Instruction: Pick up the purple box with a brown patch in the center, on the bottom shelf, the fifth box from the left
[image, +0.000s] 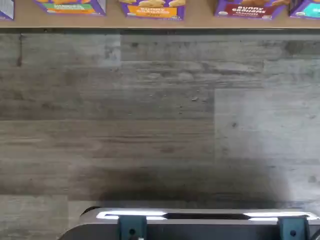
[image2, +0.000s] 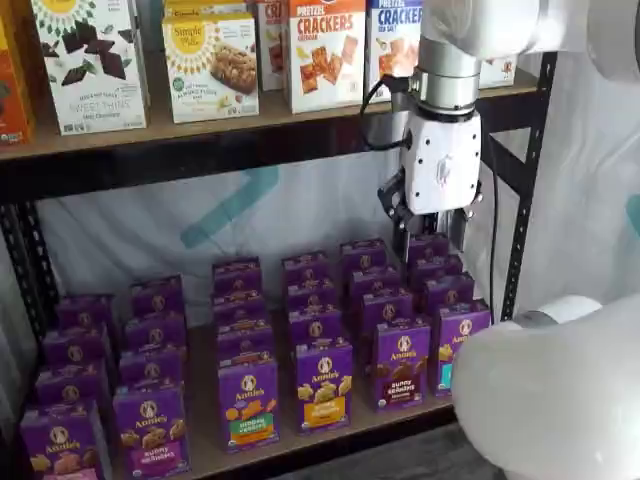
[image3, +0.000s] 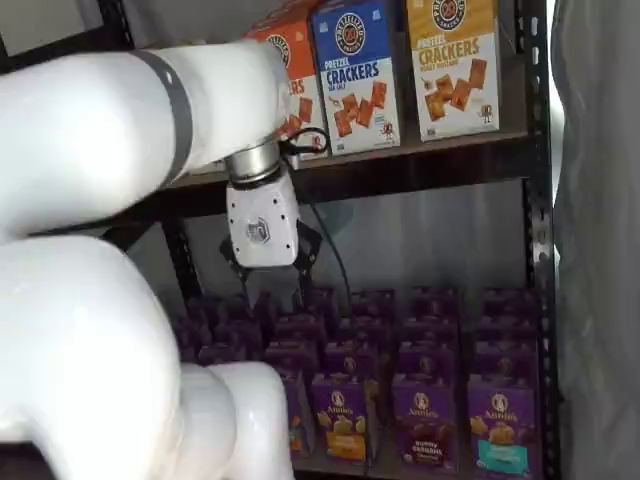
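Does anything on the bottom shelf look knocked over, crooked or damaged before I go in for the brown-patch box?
Nothing stands out. The purple cartons on the bottom shelf stand upright in tidy rows, and the purple box with the brown patch sits square at the front of its row. The gripper hangs in front of the shelf, apparently clear of the cartons. No spills or dents visible.

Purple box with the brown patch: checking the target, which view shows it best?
A shelf view: the box shows its whole lit front. In a shelf view it is dimmer; the wrist view catches only a sliver.
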